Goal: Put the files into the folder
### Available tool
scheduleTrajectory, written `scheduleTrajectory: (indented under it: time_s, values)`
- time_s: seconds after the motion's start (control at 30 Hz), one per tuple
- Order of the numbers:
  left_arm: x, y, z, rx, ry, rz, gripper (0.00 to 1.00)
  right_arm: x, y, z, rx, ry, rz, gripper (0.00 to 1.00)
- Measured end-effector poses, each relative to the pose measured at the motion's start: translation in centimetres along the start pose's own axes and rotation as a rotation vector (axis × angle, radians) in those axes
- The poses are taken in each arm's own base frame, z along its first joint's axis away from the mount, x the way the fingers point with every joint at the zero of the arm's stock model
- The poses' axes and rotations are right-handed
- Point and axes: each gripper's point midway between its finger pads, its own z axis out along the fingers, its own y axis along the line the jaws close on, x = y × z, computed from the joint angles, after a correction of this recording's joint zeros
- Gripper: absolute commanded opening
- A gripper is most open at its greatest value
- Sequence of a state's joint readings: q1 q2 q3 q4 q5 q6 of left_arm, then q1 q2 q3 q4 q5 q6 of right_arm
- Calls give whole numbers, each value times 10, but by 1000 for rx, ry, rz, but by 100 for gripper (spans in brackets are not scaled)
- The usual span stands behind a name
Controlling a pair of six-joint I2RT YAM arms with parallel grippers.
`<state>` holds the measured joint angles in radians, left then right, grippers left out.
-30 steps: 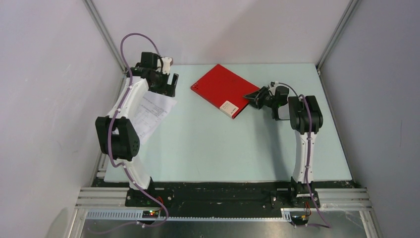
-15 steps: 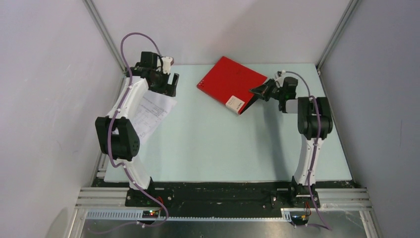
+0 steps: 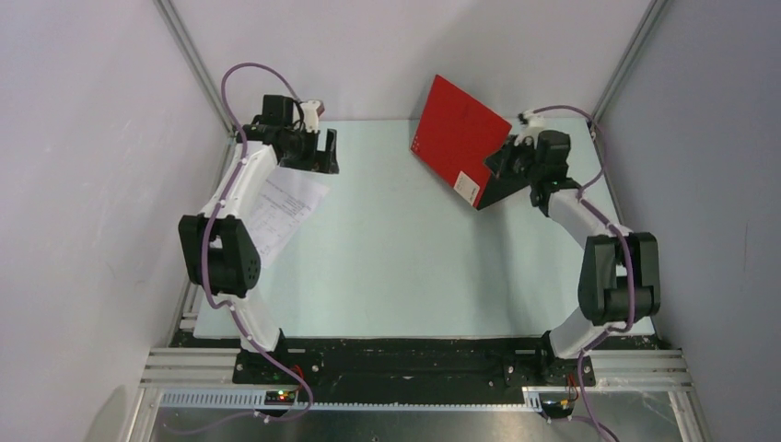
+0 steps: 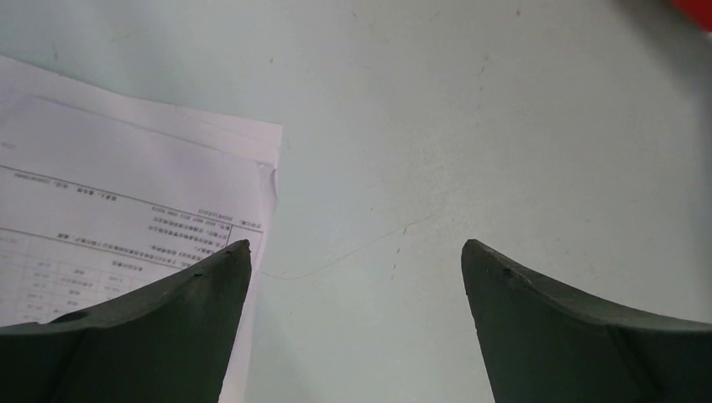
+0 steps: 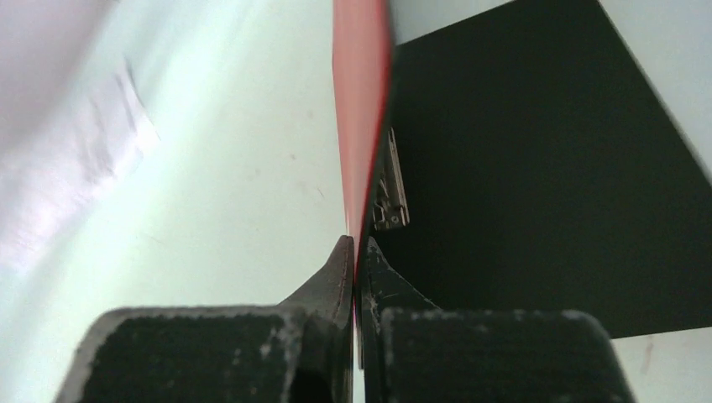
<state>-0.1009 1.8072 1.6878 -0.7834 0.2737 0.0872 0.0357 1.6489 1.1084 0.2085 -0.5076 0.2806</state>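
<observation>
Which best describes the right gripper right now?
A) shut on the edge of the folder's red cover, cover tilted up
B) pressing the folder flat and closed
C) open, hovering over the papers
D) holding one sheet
A: in the wrist view the right gripper has its fingers pinched on the edge of the folder, with the black inside and the clip exposed. In the top view the red cover stands tilted up off the table.

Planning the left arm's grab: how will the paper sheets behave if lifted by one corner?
The files look thin and lie flat on the table, so they would probably droop. A small crease at one edge suggests they crumple easily. Their edges are offset, so the loose sheets may slide apart under the open left gripper.
</observation>
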Motion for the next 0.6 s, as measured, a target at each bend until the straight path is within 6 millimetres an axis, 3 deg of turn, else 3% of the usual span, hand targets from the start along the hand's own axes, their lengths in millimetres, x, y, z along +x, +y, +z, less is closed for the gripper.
scheduleTrajectory:
  time_s: [0.23, 0.43, 0.5, 0.57, 0.6]
  values:
    - [0, -7, 11, 31, -20, -69, 100, 48, 49, -6, 71, 65, -537, 0]
    - [32, -11, 29, 54, 28, -159, 100, 90, 77, -25, 53, 169, -814, 3]
    - [42, -12, 30, 60, 41, -205, 100, 100, 89, -33, 2, 199, -881, 26]
    - [50, -12, 31, 75, 47, -260, 100, 112, 101, -37, -74, 233, -924, 60]
    - [54, -12, 30, 88, 49, -308, 100, 123, 110, -39, -142, 261, -952, 66]
